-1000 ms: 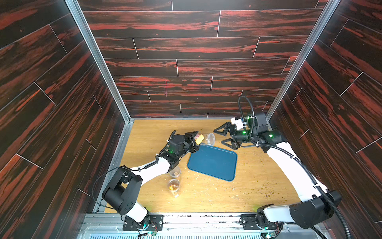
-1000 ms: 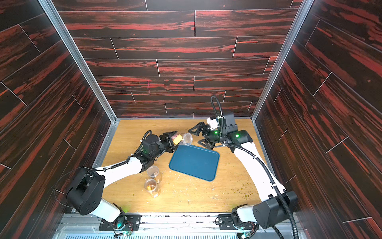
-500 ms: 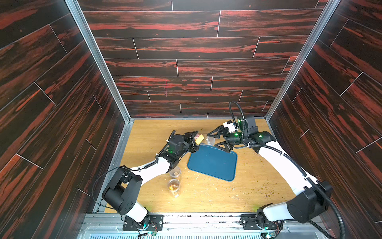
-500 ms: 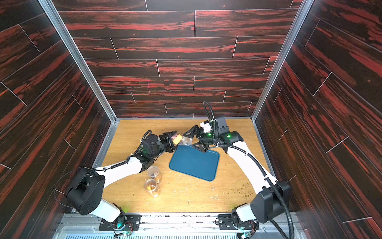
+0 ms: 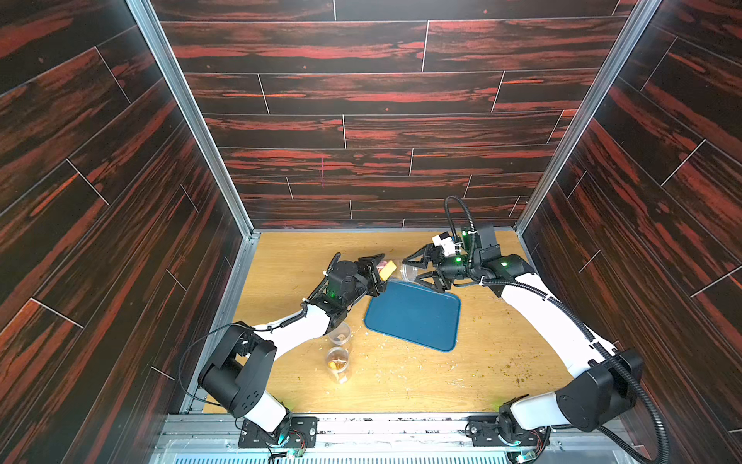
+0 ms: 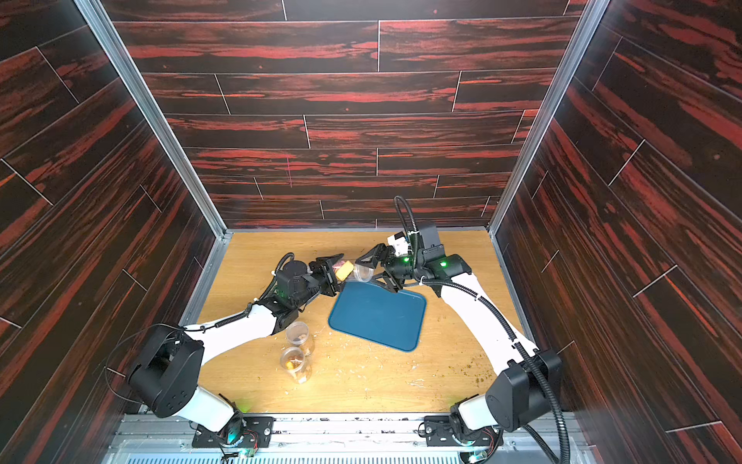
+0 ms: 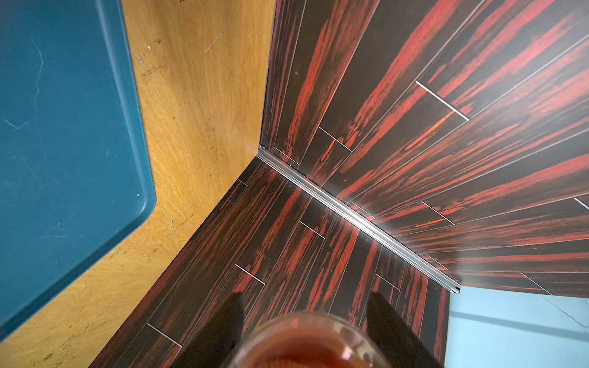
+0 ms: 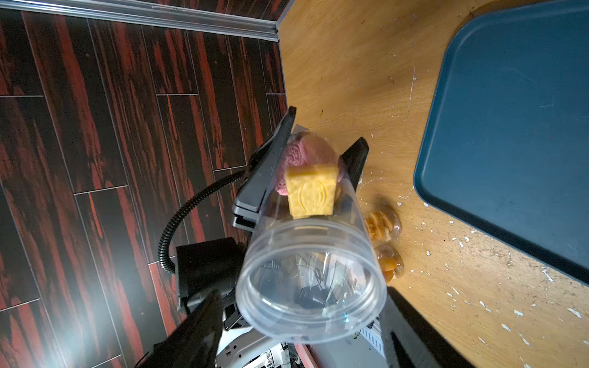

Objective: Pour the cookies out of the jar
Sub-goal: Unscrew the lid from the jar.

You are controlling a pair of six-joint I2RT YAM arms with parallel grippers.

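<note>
1. Your left tool (image 5: 381, 272) is pinching the clear jar (image 5: 401, 270) at its closed end. It holds the jar clear of the worktop (image 5: 289, 257).
2. The jar lies about level. Its long axis runs straight from the left tool to the right tool (image 5: 411, 269), with the base toward the left and the open, lidless mouth toward the right.
3. The cookies (image 8: 310, 194), one yellow and one pink that you can make out, sit packed at the base end between the left tool's jaws, away from the mouth.
4. Your right tool is the nearer one to the mouth. Its jaws are spread and straddle the rim. The right wrist view shows a gap on one side, and on the other side you cannot tell whether it touches.
5. In both top views the mouth hangs just by the far corner of the blue tray (image 5: 413, 317), which is bare.
6. The pour likely depends on this axis. With the jar level the cookies probably stay put, so the mouth end has to dip below the base, out over the tray.
</note>
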